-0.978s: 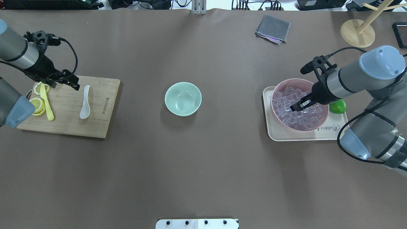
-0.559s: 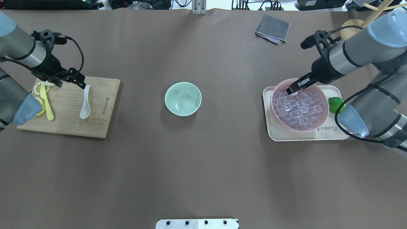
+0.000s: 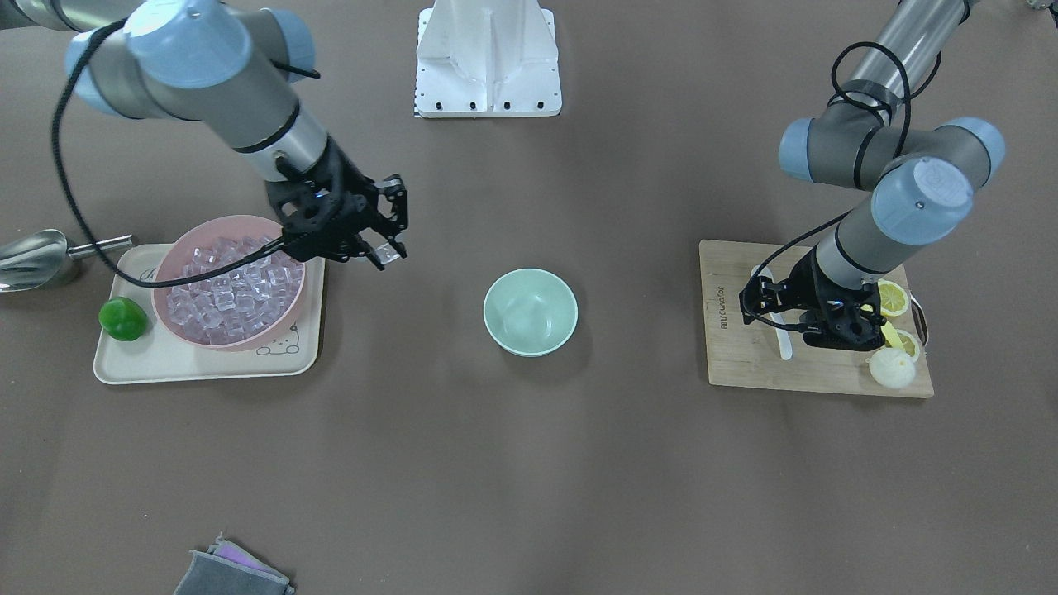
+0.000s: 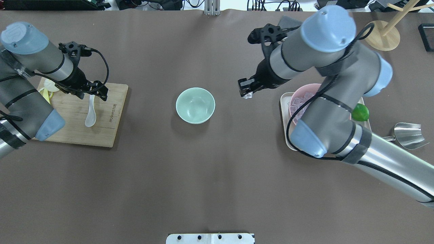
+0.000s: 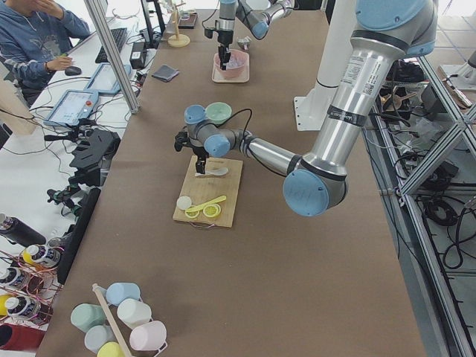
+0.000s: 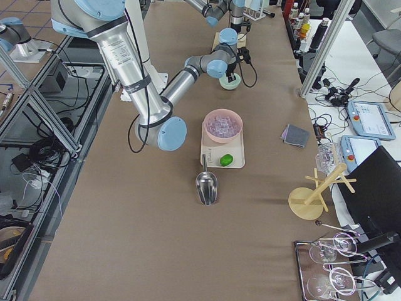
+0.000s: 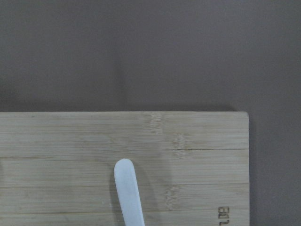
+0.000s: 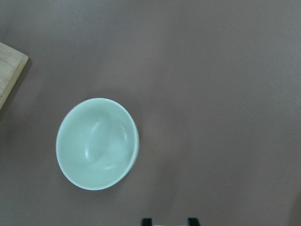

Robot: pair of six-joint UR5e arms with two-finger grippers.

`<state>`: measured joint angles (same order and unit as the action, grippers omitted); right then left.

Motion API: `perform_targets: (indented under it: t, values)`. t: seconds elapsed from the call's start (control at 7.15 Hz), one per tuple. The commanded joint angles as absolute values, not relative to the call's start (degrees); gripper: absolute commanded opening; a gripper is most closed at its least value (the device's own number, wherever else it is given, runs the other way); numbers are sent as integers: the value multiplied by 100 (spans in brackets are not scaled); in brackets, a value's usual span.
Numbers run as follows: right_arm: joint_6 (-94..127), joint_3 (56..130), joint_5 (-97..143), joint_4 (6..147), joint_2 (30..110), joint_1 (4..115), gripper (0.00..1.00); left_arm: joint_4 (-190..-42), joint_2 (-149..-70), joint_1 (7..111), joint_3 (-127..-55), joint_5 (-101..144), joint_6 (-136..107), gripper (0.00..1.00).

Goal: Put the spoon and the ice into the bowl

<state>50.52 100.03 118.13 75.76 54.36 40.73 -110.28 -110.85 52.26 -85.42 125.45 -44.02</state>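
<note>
The white spoon lies on the wooden cutting board at the left. Its handle tip shows in the left wrist view. My left gripper is open and low over the handle end, one finger on each side of it. The mint-green bowl stands empty at the table's middle. My right gripper is shut on one clear ice cube and holds it in the air between the pink bowl and the green bowl. In the front-facing view the cube hangs at the right gripper.
A pink bowl full of ice cubes sits on a cream tray with a lime. A metal scoop lies beside the tray. Lemon slices lie on the board. A grey cloth and a wooden stand are at the far edge.
My right gripper has risen out of the pink bowl with an ice cube and moved left toward the green bowl. My left gripper has moved right, over the spoon's handle.
</note>
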Motion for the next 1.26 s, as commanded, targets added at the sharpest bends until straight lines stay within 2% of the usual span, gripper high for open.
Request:
perform_targets:
  t: [0.0,0.28,0.56,0.84,0.98,1.12]
  values:
    - [5659,9495,10990,7550,4862,3491,0,-11197,-11092,5203,-8376,12533,-4430,76]
    - [5843,8994,10391,7515,4502,3122,0,-11162,-11100,5168,-8376,12542,-4465,41]
    - [5958,8598,9961,7245,4351,2849,0,-11171,-11100,5142,-8385,12525,-4813,0]
    - [6108,8298,9923,6970,4194,2795,0,-11171,-11144,5133,-8446,12577,-4860,0]
    - [6074,8271,9862,6970,4236,2786,98,-11145,-11353,5124,-8446,12595,-5008,0]
    - [6030,8445,9922,6987,4280,2804,100,-11145,-11764,4959,-8429,12586,-5810,0]
